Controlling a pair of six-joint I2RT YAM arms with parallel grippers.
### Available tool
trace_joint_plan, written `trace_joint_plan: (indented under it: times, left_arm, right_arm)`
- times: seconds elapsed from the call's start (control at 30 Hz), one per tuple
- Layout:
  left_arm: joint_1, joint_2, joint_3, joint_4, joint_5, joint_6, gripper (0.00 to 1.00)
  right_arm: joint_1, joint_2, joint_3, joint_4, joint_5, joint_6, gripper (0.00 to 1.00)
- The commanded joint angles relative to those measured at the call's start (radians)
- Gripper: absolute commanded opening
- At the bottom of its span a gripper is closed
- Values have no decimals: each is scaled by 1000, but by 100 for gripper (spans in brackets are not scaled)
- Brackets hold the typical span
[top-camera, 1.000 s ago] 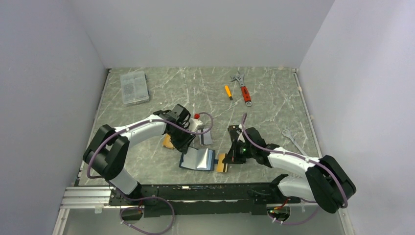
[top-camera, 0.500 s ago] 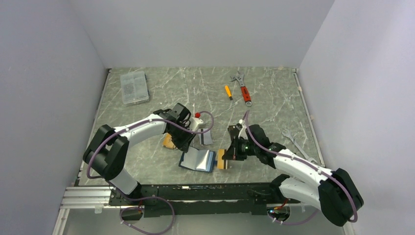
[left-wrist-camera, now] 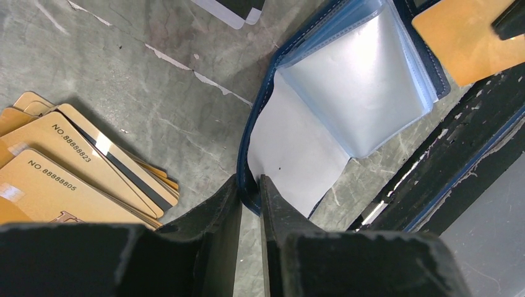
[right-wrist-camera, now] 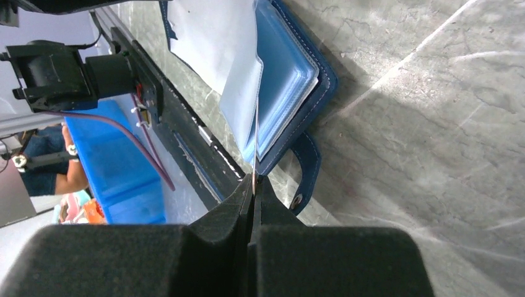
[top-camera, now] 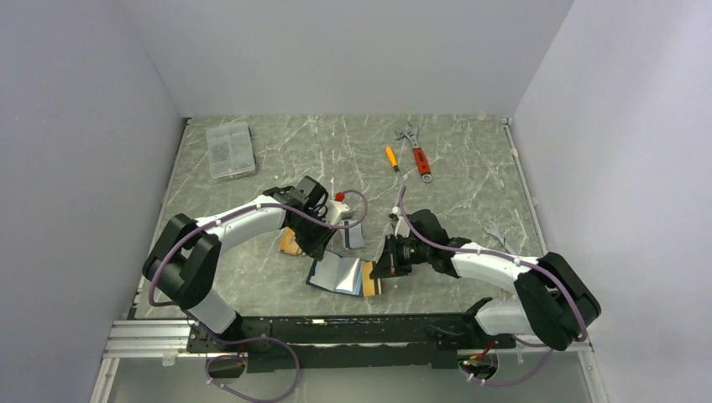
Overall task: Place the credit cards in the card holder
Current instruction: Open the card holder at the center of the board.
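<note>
Crowded at the card holder (top-camera: 336,274): left gripper (left-wrist-camera: 249,185) on its far edge, right gripper (right-wrist-camera: 254,182) with orange card (left-wrist-camera: 464,40) at its right; bare tabletop (top-camera: 353,159) beyond, toward the screwdriver (top-camera: 391,158).

Gold card stack (left-wrist-camera: 62,161) running off left wrist view's left edge, near corner hiding behind left gripper (left-wrist-camera: 249,192). Striped card (left-wrist-camera: 232,7) getting cropped at top. Orange card (left-wrist-camera: 461,37) showing only thin edge in right wrist view. Card holder (right-wrist-camera: 297,80) running past that view's top. Clear box (top-camera: 230,149) contents being too small to tell.

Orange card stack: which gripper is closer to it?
Left. The left gripper pinches the card holder beside the stack; the right gripper holds a card beyond the holder.
</note>
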Motion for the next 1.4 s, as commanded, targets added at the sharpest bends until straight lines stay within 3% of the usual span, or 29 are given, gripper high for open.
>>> trace_joint_plan:
  times: [0.0, 0.4, 0.63, 0.93, 1.07, 1.37]
  left_arm:
    - [-6, -22, 38, 6, 0, 10, 22]
    - [-11, -12, 44, 5, 4, 14, 23]
    - [-2, -12, 54, -20, 81, 30, 37]
    - [71, -55, 22, -40, 290, 138, 58]
    - [118, -49, 25, -78, 360, 191, 61]
    - [134, -31, 23, -83, 370, 201, 61]
  right_arm:
    - [6, 46, 37, 77, -55, -22, 0]
    - [38, 159, 71, 145, -98, -7, 0]
    - [135, 164, 136, 136, -84, -30, 0]
    - [153, 276, 185, 189, -93, -23, 0]
    - [158, 333, 230, 215, -104, -21, 0]
    - [171, 414, 295, 220, -108, -25, 0]
